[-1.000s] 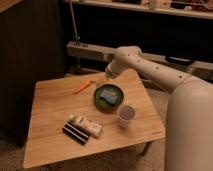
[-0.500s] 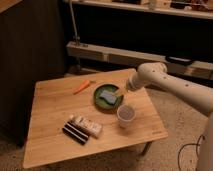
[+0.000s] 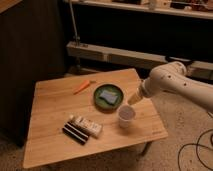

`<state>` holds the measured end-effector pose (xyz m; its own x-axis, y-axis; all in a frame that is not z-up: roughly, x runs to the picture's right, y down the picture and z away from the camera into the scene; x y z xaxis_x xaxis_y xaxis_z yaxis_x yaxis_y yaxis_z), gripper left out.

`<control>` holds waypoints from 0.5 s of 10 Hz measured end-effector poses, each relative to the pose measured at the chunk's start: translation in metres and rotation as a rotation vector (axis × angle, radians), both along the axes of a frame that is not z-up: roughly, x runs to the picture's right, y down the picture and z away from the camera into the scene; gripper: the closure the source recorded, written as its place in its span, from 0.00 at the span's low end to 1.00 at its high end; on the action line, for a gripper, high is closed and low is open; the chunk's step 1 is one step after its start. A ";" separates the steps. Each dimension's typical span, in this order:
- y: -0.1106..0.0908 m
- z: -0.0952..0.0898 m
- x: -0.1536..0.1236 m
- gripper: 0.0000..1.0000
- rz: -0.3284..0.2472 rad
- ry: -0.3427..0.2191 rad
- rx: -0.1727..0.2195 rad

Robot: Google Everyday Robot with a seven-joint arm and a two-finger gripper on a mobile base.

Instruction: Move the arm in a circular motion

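The arm (image 3: 175,82) ran off the right edge, its base unseen. The tool (image 3: 134,99), beside the cup (image 3: 126,115) over the table (image 3: 50,140), showed only a tapering tip. Print on the packets (image 3: 82,127) was unreadable.

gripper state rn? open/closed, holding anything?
Gripper: at the arm tip, near the cup on the table's right side; open or closed cannot be told, nor whether it holds anything.

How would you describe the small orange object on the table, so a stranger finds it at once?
Start at the light wooden table; near its far edge, left of the round green plate, lies a slim orange carrot-like stick. It is the only orange item, well away from the yellowish gripper of the cream-white arm, which hangs near the white cup.
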<state>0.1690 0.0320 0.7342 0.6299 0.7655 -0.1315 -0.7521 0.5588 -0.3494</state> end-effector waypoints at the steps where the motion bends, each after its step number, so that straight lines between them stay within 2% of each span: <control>1: 0.001 -0.009 -0.019 0.20 -0.040 -0.055 -0.006; 3: -0.006 -0.014 -0.054 0.20 -0.088 -0.128 -0.007; 4: -0.016 -0.018 -0.092 0.20 -0.126 -0.197 -0.007; 5: -0.023 -0.021 -0.115 0.20 -0.147 -0.240 -0.008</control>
